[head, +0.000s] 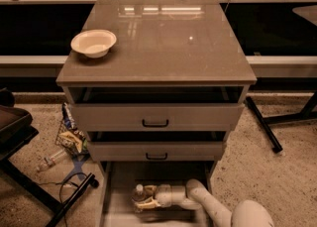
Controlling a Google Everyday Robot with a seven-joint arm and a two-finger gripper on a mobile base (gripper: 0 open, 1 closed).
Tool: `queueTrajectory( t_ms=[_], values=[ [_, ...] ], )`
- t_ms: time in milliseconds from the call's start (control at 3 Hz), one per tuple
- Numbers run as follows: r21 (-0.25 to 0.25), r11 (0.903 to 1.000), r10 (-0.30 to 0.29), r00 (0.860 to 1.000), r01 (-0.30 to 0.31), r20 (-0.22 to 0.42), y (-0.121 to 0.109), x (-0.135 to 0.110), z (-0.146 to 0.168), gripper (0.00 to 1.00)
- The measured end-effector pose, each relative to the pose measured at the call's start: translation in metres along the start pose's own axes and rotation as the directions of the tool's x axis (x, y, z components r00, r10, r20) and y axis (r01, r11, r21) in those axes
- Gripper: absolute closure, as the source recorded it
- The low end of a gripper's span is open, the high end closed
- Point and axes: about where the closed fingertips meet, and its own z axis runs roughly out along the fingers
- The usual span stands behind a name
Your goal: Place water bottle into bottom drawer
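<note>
Water bottle in pincer, bottom drawer

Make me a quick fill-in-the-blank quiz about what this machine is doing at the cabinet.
1. The tool grips the water bottle, whose cap is ____.
2. Both are in the pulled-out bottom drawer, below ____ drawer fronts with handles.
3. The bowl sits on ____ of the cabinet.
Missing words: white; two; top.
</note>
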Motion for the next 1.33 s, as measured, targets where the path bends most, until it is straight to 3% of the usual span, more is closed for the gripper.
queueTrajectory(
  t_ms=[333,1000,1333],
  values=[
    [-0.016,0.9995,-0.026,1.000,0.026,-0.016,0.006,0.019,0.017,1.00],
    [-0.012,0.9996,-0.026,0.999,0.025,-0.028,0.009,0.040,0.022,1.00],
    [-0.012,0.9996,-0.026,0.999,0.025,-0.028,0.009,0.036,0.022,1.00]
  ],
)
